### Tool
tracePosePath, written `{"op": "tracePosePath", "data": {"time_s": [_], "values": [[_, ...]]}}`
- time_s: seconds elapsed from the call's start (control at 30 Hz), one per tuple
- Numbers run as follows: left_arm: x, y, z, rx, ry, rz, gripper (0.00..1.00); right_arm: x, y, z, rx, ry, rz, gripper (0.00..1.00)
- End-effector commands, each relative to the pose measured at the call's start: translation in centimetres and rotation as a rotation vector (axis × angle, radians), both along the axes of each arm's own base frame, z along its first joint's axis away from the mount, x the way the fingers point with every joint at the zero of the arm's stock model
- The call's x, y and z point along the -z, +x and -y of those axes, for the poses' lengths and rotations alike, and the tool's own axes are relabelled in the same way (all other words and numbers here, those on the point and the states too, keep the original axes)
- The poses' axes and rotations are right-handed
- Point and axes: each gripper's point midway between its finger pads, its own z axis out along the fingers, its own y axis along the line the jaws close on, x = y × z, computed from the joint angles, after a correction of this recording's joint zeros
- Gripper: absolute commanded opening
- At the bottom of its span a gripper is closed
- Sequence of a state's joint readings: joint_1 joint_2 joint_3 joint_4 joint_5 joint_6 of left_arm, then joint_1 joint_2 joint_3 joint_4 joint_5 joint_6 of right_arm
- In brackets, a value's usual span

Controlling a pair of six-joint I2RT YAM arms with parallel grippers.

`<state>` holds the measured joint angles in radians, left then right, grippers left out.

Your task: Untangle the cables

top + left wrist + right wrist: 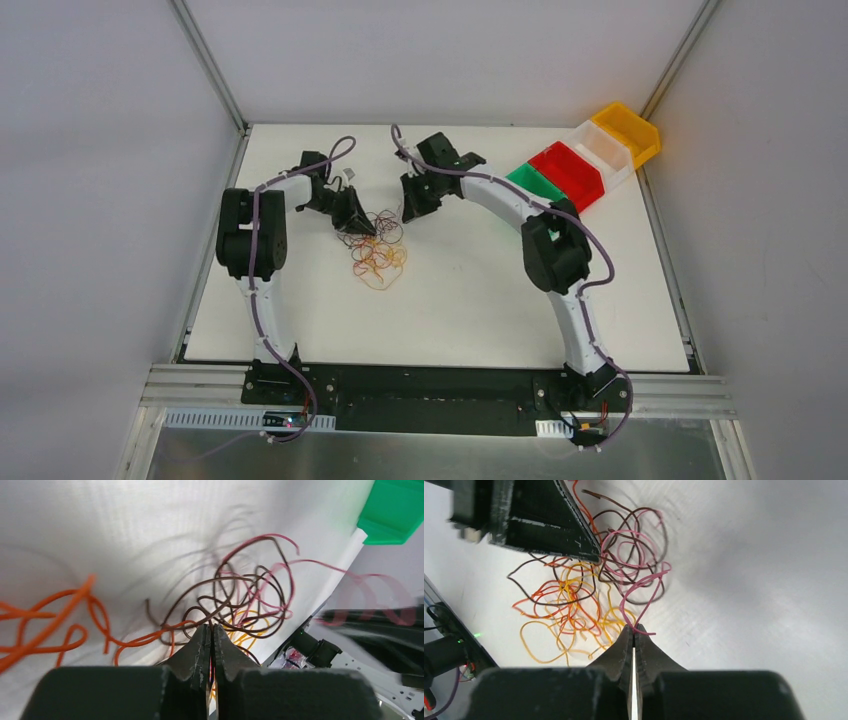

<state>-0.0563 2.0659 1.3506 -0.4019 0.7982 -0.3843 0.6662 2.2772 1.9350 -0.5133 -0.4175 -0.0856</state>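
Step reads as pull-apart: tangle of thin curly red, orange, yellow and dark-brown wires (377, 247) lies mid white tabletop (500, 300), right gripper (633, 629) pinched on a pink wire loop (651, 582), left gripper (210, 629) closed at the brown strands (216, 587), hold unclear; next, draw both apart slowly.

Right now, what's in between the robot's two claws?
The curly cables. In the top view, the tangle's dark loops sit between the left gripper and right gripper; each pinches a strand.

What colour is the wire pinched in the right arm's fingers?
Pink. The wire at the right fingers shows best in the right wrist view.
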Motion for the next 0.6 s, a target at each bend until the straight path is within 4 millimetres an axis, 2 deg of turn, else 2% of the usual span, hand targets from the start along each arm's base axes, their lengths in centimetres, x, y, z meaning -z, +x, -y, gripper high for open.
{"op": "tracePosePath", "data": {"time_s": [0.0, 0.13, 0.37, 0.43, 0.53, 0.57], "values": [[1.2, -0.9, -2.8, -0.055, 0.071, -0.049, 0.00, -11.0, 2.7, 4.6, 0.145, 0.098, 0.142, 0.00], [2.2, -1.7, -6.2, -0.143, 0.096, -0.104, 0.00, -15.7, 4.4, 9.7, 0.289, 0.118, 0.185, 0.00], [3.1, -2.7, -9.6, -0.221, 0.123, -0.156, 0.00, -23.6, 5.2, 16.6, 0.480, 0.194, 0.266, 0.00], [2.5, -2.2, -9.5, -0.205, 0.098, -0.133, 0.00, -25.2, 5.0, 17.6, 0.494, 0.211, 0.282, 0.00], [-0.2, -0.4, -8.4, -0.143, 0.017, -0.026, 0.01, -25.8, 4.1, 17.5, 0.464, 0.233, 0.270, 0.00], [-1.3, 0.2, -8.1, -0.129, -0.006, 0.012, 0.15, -25.9, 3.7, 17.2, 0.449, 0.245, 0.258, 0.00]]}}
